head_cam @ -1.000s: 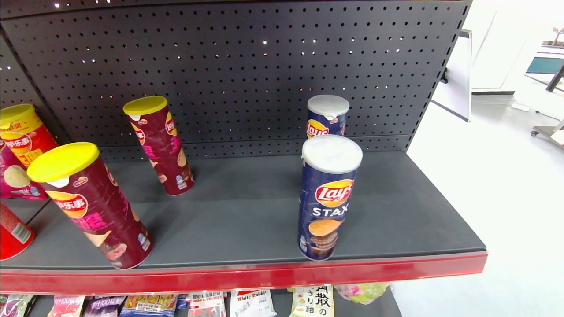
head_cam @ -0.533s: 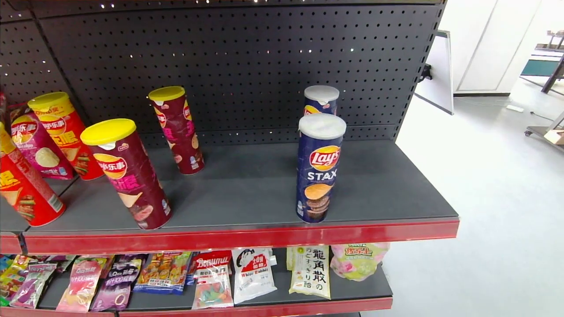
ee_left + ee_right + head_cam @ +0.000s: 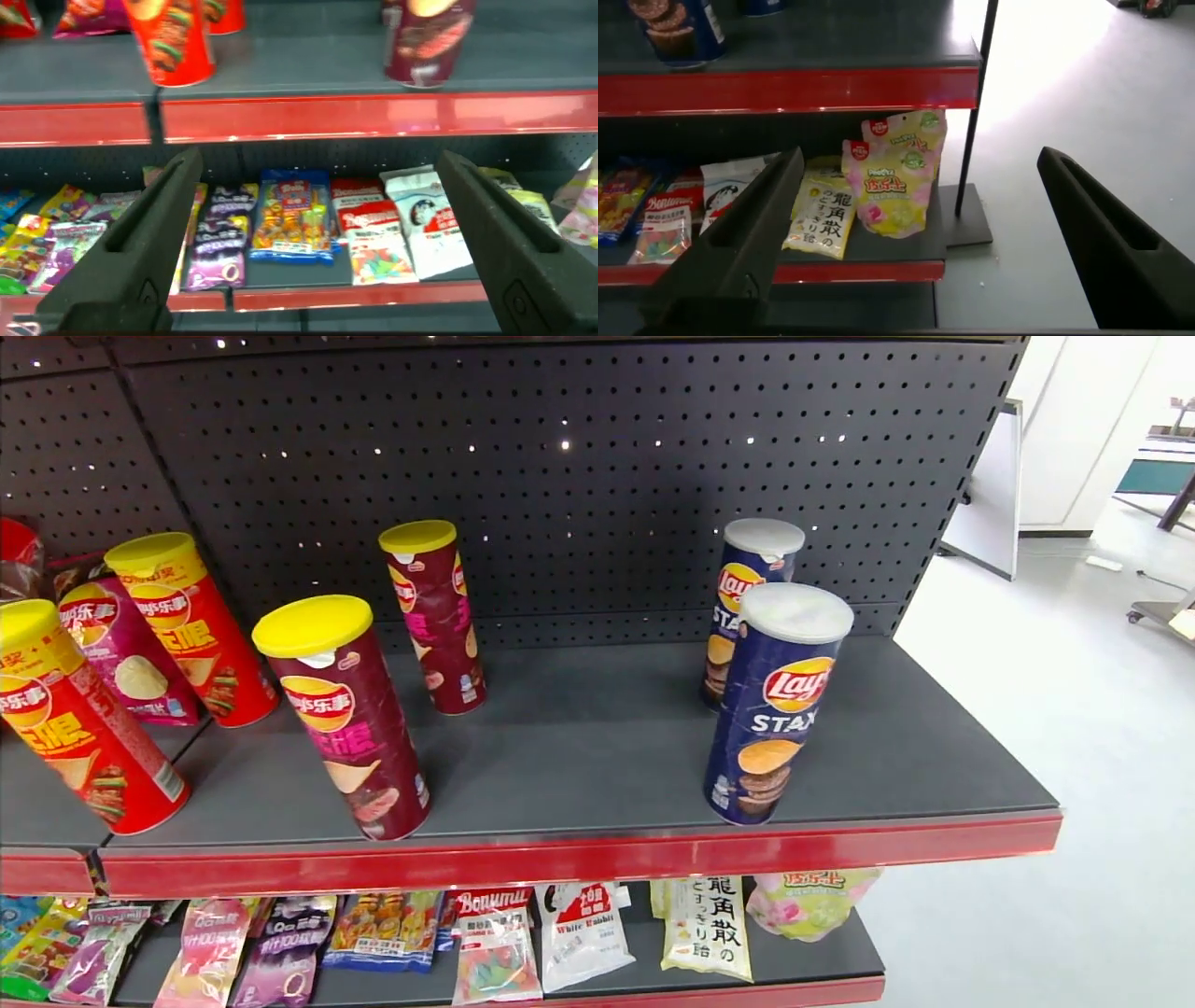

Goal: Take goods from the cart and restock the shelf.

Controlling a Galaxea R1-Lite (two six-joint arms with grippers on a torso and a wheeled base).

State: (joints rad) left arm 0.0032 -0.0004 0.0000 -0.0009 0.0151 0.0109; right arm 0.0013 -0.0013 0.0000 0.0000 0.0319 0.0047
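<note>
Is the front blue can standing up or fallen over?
Standing up: the front blue can rests base-down on the shelf, lid on top.

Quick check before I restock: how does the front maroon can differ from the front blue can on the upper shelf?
The front maroon can has a yellow lid; the front blue can has a pale grey one. The maroon can stands left of the middle of the shelf, while the blue can is nearer its right end. Shared: both are tall tubes standing upright at the shelf's front edge.
</note>
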